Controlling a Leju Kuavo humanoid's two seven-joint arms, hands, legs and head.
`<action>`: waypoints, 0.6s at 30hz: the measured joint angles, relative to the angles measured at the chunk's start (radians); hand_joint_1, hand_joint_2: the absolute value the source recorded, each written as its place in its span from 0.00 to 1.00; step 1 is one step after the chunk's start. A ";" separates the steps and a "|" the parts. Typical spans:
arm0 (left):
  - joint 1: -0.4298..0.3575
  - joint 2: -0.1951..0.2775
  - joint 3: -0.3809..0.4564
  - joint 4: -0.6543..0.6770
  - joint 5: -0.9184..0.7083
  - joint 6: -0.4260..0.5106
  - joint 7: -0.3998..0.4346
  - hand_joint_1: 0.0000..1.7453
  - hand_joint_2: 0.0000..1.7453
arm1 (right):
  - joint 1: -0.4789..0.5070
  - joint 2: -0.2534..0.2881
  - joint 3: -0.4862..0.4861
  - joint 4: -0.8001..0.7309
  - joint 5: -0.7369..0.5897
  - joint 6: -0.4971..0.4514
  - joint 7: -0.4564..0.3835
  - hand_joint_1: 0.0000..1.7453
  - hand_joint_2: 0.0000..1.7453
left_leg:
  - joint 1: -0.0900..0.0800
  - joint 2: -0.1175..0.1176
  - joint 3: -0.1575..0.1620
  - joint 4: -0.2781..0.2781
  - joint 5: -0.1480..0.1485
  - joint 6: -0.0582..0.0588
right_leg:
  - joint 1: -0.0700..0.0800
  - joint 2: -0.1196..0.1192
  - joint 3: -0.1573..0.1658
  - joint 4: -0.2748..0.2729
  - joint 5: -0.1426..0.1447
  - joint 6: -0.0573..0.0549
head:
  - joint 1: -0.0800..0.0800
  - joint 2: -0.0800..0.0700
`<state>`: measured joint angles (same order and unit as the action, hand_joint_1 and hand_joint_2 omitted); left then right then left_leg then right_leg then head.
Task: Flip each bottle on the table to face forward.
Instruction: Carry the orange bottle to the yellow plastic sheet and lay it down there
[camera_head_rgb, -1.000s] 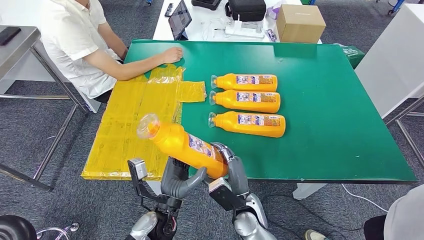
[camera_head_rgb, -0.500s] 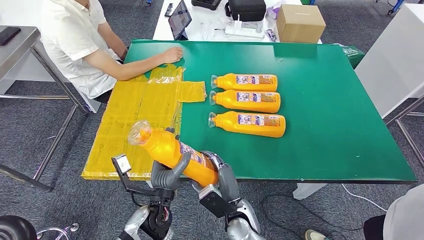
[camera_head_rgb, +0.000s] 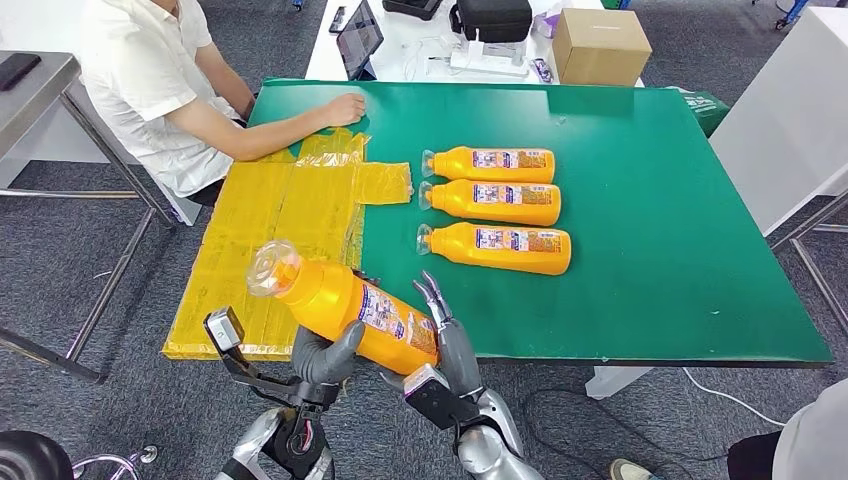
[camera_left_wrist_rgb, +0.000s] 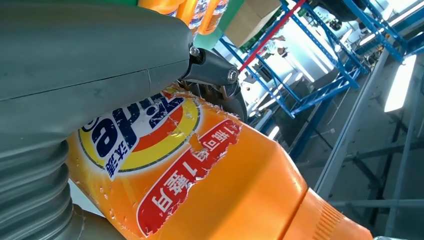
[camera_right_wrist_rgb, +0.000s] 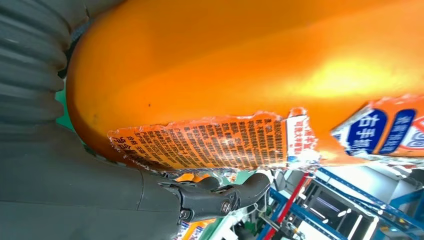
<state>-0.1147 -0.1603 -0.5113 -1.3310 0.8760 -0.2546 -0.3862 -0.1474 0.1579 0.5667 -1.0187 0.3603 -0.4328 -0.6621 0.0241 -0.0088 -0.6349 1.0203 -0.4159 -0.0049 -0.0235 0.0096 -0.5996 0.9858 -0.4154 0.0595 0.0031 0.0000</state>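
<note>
Head view: only your left hand grips the orange bottle, tilted above the near bench edge; a loosened left grip could drop it floorward.

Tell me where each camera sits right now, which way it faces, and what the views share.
Head view: high on the body, looking forward and down over the green table; both arms come in from below, left hand on the held bottle, right hand open at its end.
Left wrist view: behind the left hand, tight on the bottle's front label, blue racking beyond.
Right wrist view: behind the right hand, tight on the bottle's fine-print label.
Shared: all three show the held bottle.
</note>
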 joint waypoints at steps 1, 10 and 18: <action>0.000 0.001 -0.001 0.000 -0.010 -0.001 -0.001 1.00 1.00 | 0.002 0.000 -0.002 -0.001 -0.001 0.002 0.000 0.00 1.00 | 0.000 0.000 0.000 0.000 0.000 0.000 | 0.000 0.000 0.000 0.000 0.000 0.000 | 0.000 0.000; 0.000 -0.004 0.005 0.006 -0.070 0.094 -0.020 1.00 1.00 | 0.040 0.000 -0.017 -0.019 0.042 -0.064 -0.022 0.00 0.00 | 0.000 0.000 0.000 0.000 0.000 0.000 | 0.000 0.000 0.000 0.000 0.000 0.000 | 0.000 0.000; 0.002 -0.020 0.092 0.013 -0.106 0.296 -0.019 1.00 1.00 | 0.121 -0.014 -0.029 -0.092 0.072 -0.239 -0.034 0.00 0.00 | 0.000 0.000 -0.001 0.000 0.000 0.000 | 0.000 0.000 -0.001 0.000 0.000 0.000 | 0.000 0.000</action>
<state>-0.1129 -0.1801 -0.4193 -1.3181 0.7704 0.0412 -0.4050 -0.0261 0.1439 0.5378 -1.1104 0.4324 -0.6715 -0.6957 0.0242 -0.0091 -0.6357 1.0203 -0.4162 -0.0050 -0.0234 0.0095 -0.6002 0.9858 -0.4156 0.0595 0.0032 0.0000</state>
